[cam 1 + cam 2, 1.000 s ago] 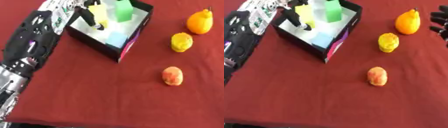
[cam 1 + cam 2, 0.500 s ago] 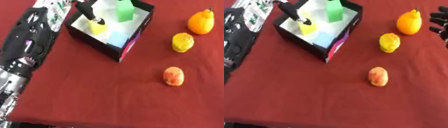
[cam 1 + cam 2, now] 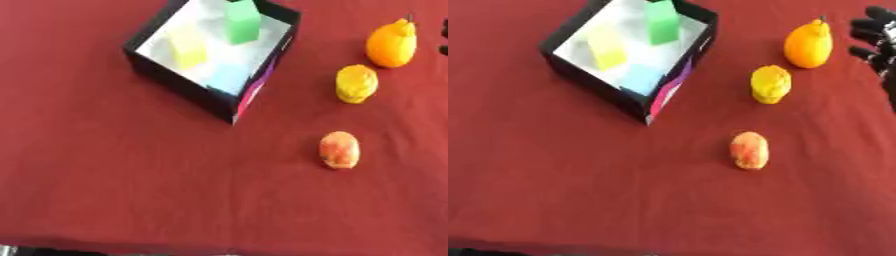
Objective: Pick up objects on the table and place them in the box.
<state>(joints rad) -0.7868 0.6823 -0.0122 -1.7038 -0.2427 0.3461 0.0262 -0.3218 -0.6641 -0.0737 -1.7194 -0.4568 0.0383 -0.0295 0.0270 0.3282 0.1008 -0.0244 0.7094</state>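
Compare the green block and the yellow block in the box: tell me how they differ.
The green block is bright green and sits at the box's far end; the yellow block is pale yellow and sits nearer, toward the left wall. The green block's colour is stronger against the white floor than the yellow block's. Both are blocky pieces lying inside the box.

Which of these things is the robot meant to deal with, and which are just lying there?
Part of the job: box; orange pear, yellow fruit and peach, all on the table; yellow, green and blue blocks, already boxed.

Just there: red tablecloth.
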